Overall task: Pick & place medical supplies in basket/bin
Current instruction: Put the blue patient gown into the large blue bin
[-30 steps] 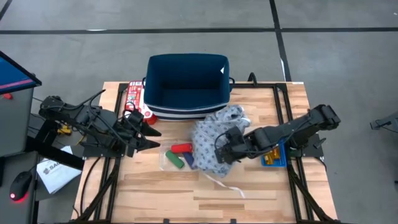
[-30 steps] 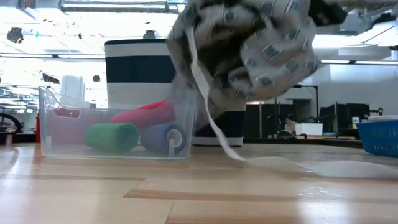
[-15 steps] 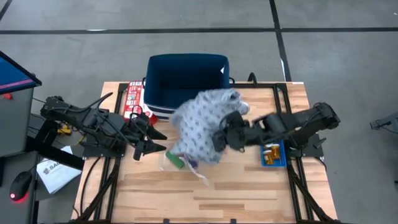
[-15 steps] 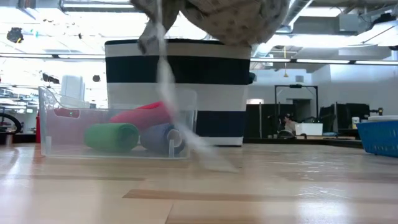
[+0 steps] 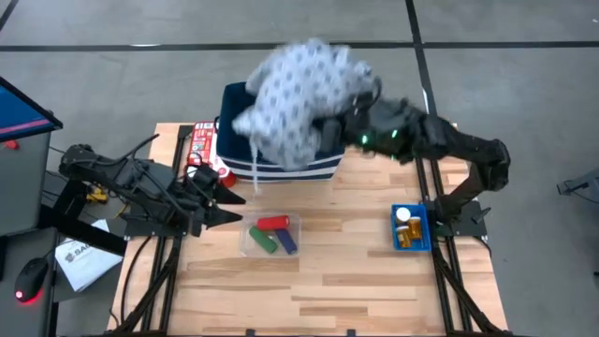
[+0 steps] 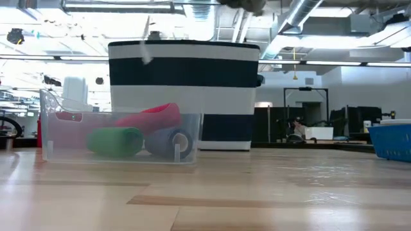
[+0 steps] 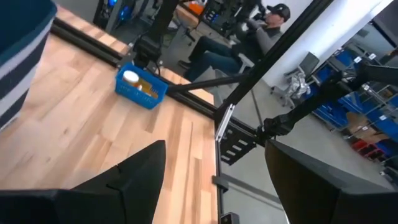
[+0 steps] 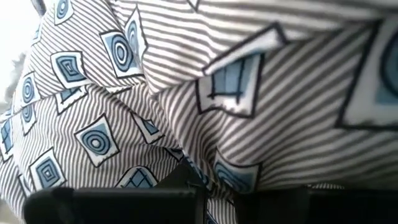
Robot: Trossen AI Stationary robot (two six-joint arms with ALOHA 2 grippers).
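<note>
- Two containers frame the job, and the bigger is the navy basket [image 5: 281, 140], standing at the far edge of the table [image 5: 356, 271] with its mouth open upward; in the low view its striped wall [image 6: 183, 96] rises behind everything else.
- Next in size, the grey patterned garment [image 5: 299, 89] hangs bunched in the air directly over the basket's mouth, a loose tie dangling down the near wall. It fills most of the right wrist view [image 8: 186, 81].
- Reaching from the right side, the right gripper [image 5: 342, 126] has its jaws clamped on the garment's edge, above the basket's right rim. The move turns on this: the cloth lies leftward from the jaws, already over the opening, so release should drop most of it inside, though the trailing tie may catch outside.
- Resting at the table's left, the left gripper [image 5: 225, 206] waits with fingers spread and empty. It is the nearer arm to the clear tray.
- Smaller, the clear tray [image 5: 271, 236] sits mid-table holding red, green and purple-blue cylinders [image 6: 138, 131].
- Smallest, the blue bin [image 5: 410, 229] near the right edge holds orange pill bottles [image 5: 404, 217].
</note>
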